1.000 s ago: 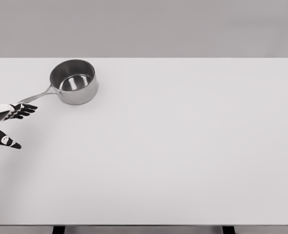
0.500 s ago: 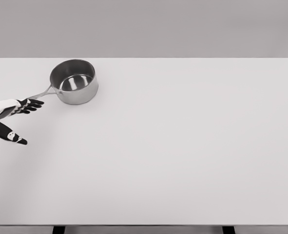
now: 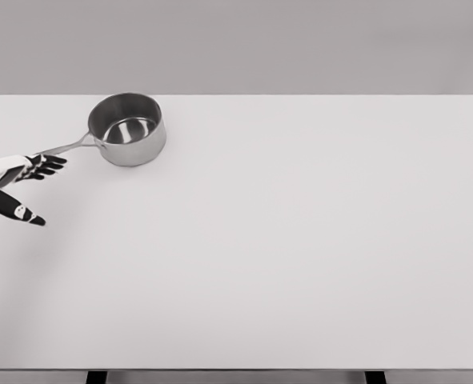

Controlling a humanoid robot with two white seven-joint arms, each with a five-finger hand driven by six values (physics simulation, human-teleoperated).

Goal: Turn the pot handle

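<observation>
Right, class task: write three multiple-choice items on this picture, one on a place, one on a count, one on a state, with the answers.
1. Where on the table is the pot?
A far left part
B near right corner
C centre

2. How many hands are in view?
A none
B one
C two

3. The left hand is
A gripping the pot rim
B open, fingers spread by the handle
C inside the pot

Answers: 1 A, the pot stands near the far left corner. 2 B, only the left hand shows. 3 B, fingers are extended beside the handle's end.
</observation>
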